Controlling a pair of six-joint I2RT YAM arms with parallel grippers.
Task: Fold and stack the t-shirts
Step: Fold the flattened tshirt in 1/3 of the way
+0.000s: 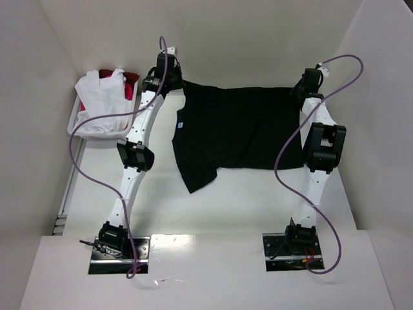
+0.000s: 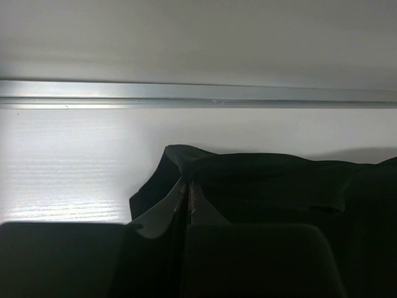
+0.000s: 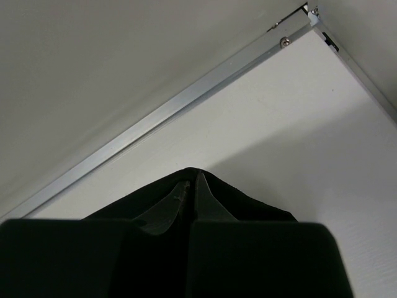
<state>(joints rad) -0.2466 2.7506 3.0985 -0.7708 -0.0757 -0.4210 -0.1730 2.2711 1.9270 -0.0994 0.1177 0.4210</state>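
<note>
I see both pairs clamped on the far edge of the black t-shirt (image 1: 239,129), spread crosswise on the tabletop (image 1: 245,206). Left fingers (image 2: 162,214) pinch what looks like the sleeve, right fingers (image 3: 212,203) the hem corner. The rest lies toward me.

The black t-shirt (image 1: 239,129) is a soft, matt cloth with small wrinkles. The white t-shirt (image 1: 100,97) and the red t-shirt (image 1: 131,84) are cloth too, without shine. The basket (image 1: 74,123) looks like white plastic. The table (image 1: 226,206) is white and smooth, with a light gloss. The rail (image 2: 198,94) at its far edge is brushed metal. The base plates (image 1: 119,255) are shiny metal.
</note>
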